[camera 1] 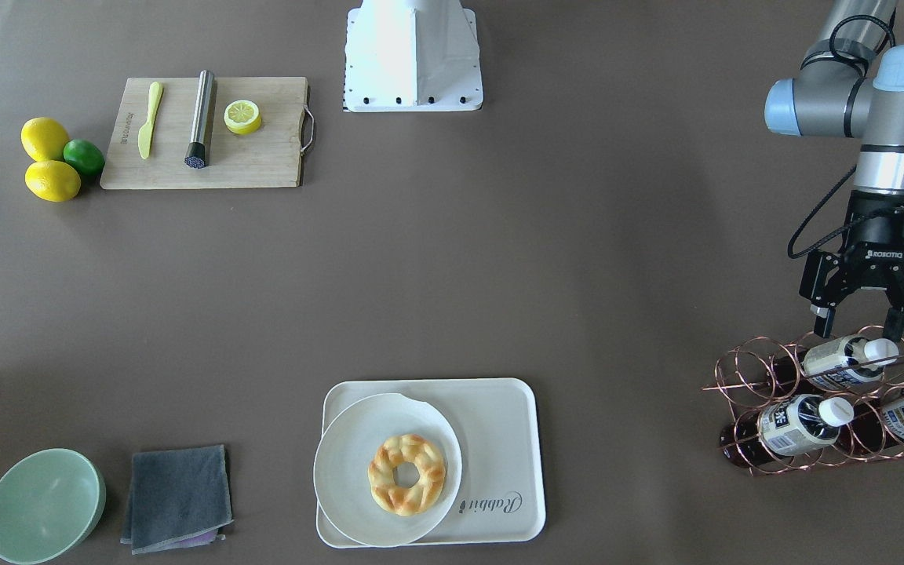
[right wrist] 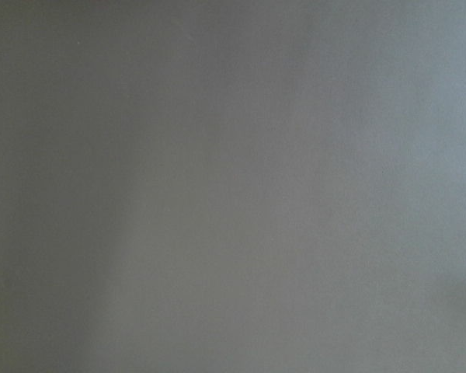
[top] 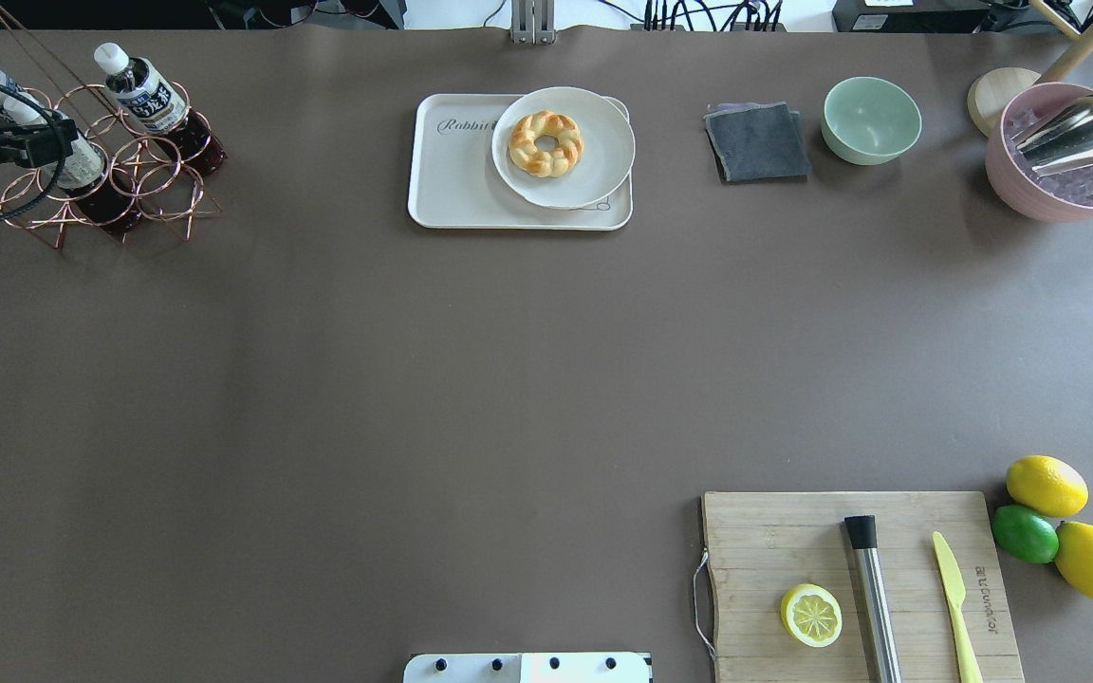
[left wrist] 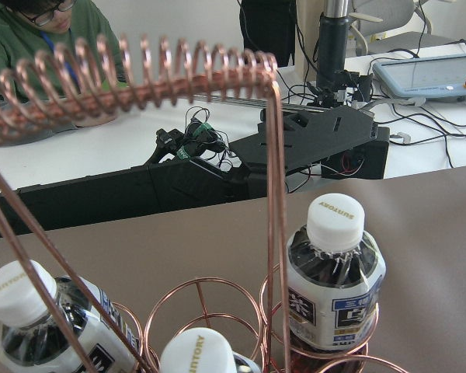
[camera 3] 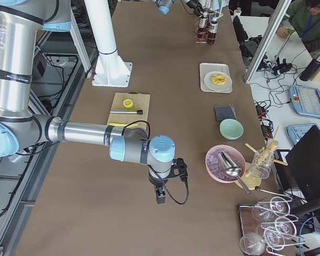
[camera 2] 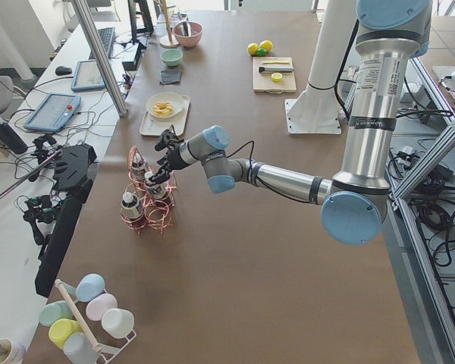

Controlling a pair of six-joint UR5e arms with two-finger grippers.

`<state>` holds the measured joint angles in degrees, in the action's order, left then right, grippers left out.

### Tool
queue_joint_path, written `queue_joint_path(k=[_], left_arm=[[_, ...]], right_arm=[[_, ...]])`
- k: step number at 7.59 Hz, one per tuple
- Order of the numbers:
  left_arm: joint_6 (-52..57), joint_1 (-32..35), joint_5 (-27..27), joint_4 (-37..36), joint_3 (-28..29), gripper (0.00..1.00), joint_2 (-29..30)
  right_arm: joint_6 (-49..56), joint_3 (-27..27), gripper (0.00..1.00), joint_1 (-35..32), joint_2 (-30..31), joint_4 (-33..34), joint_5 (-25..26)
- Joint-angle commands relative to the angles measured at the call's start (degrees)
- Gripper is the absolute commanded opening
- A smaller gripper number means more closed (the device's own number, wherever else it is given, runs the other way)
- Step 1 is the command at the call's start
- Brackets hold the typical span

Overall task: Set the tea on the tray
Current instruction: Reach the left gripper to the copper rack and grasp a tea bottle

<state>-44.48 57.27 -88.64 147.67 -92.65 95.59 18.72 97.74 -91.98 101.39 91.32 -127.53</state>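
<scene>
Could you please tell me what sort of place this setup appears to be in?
Most likely a robotics lab staged as a drinks counter: a teach pendant lies beside the table, an operator is nearby, and the left gripper hovers over bottled tea in a copper rack.

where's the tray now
In the overhead view the tray sits centrally at the far edge of the table, a round plate on its right half, grey cloth further right.

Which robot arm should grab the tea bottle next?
Left. The left fingers, open, hover just above the top tea bottle in the copper rack; the right fingers are far from it.
</scene>
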Motion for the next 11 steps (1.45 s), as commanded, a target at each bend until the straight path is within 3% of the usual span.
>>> queue_joint_path(k=[1,6,9,11], left_arm=[[1.94,0.21,-0.05,0.25,0.72,0.88,-0.31],[0.79,2.84,-0.40,2.80,2.03,0.85,-0.14],[-1.84,2.67,-0.13,5.95,4.75,0.73,0.91],[-1.93,2.58,-0.13,6.23,4.94,0.72,1.09]], right_arm=[[0.00,0.08,1.00,0.05,-0.05,0.00,0.00],[0.00,0.17,1.00,0.14,-0.14,-0.09,-0.09],[0.00,0.17,1.00,0.14,-0.05,0.00,0.00],[0.00,0.17,1.00,0.14,0.04,0.00,0.00]])
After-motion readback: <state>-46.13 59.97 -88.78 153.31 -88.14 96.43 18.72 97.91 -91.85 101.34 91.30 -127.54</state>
